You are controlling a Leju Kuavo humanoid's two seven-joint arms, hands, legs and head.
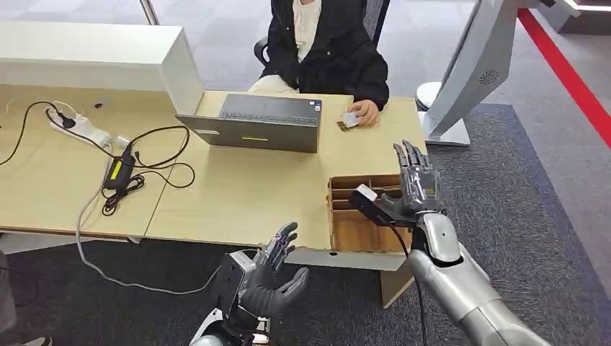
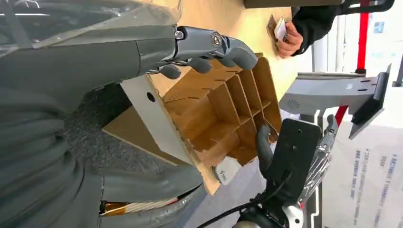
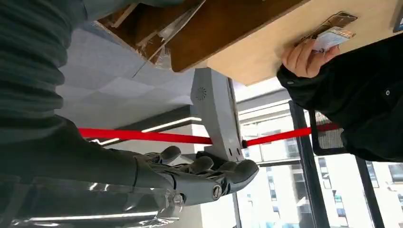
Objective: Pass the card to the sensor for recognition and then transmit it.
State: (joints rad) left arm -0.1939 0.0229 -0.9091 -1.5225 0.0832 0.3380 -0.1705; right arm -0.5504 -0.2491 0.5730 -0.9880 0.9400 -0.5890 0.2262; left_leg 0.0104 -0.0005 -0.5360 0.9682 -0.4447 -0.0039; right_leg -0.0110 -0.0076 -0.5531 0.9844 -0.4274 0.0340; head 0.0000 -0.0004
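With both the left hand (image 1: 276, 277) and right hand (image 1: 413, 180) spread and holding nothing, the card (image 1: 350, 119) in the person's hand (image 1: 366, 112) across the surface (image 1: 245, 191) could slip during handover.

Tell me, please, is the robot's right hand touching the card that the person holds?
Apart. The head view shows bare table between the right hand, raised by the cardboard box, and the card under the person's hand.

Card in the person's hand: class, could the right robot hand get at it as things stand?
Probably yes. The right robot hand is raised, fingers apart and holding nothing, above the cardboard box; bare desk lies between it and the card. But the person's hand grips the card.
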